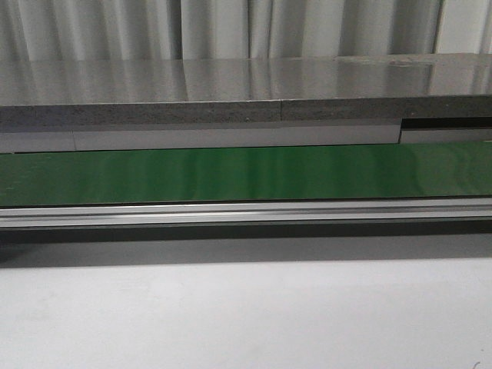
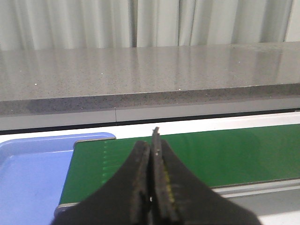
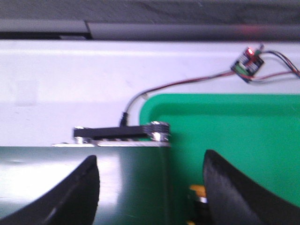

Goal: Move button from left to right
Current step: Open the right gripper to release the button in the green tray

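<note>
The button (image 3: 198, 190) shows only in the right wrist view: a bit of yellow-orange cap with a black body under it, lying on the green tray (image 3: 234, 122) just past the belt's end. My right gripper (image 3: 150, 157) is open above that spot, and one of its fingers (image 3: 234, 192) hides part of the button. My left gripper (image 2: 150, 140) is shut and empty, held over the other end of the green conveyor belt (image 2: 225, 154). Neither gripper nor the button shows in the front view.
A blue tray (image 2: 28, 173) lies beside the belt's left end. The belt (image 1: 246, 173) runs across the front view behind an aluminium rail (image 1: 246, 211), with a grey counter (image 1: 231, 84) behind. A small wired sensor board (image 3: 248, 61) and a black bracket (image 3: 117, 132) sit by the green tray.
</note>
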Motion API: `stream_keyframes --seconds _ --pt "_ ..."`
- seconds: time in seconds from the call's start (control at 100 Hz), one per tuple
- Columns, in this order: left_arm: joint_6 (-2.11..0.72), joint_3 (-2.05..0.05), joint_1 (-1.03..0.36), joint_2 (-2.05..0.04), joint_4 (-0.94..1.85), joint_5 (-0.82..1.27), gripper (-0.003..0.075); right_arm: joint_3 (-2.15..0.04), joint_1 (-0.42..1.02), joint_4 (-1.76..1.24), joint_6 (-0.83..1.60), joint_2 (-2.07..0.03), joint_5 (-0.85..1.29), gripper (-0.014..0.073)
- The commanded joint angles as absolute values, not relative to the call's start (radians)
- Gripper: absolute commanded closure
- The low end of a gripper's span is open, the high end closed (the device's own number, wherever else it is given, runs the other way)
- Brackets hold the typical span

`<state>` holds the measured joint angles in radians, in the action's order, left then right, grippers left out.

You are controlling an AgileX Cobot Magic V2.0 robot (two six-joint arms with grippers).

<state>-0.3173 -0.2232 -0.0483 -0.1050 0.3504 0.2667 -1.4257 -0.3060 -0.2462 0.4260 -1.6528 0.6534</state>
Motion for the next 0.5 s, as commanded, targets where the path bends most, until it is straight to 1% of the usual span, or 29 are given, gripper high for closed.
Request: stream_keyframes --seconds 0.0,0.26,0.36,0.49 --pt "-0.312 -0.248 -0.057 -0.115 0.366 0.195 0.0741 -1.456 -0.246 -0.274 0.425 -1.568 0.585 0.0118" --pt "-0.312 -0.248 -0.057 -0.115 0.366 0.195 0.0741 -1.410 -0.071 -0.283 0.425 -1.458 0.524 0.0118" --pt "-0.312 -0.248 -0.057 -0.115 0.366 0.195 0.0741 -1.341 -0.033 -0.317 0.425 -1.398 0.469 0.0118" --pt "-0.312 -0.248 -0.057 -0.115 0.366 0.195 0.0741 -1.194 0.001 -0.346 0.425 -1.290 0.353 0.0118"
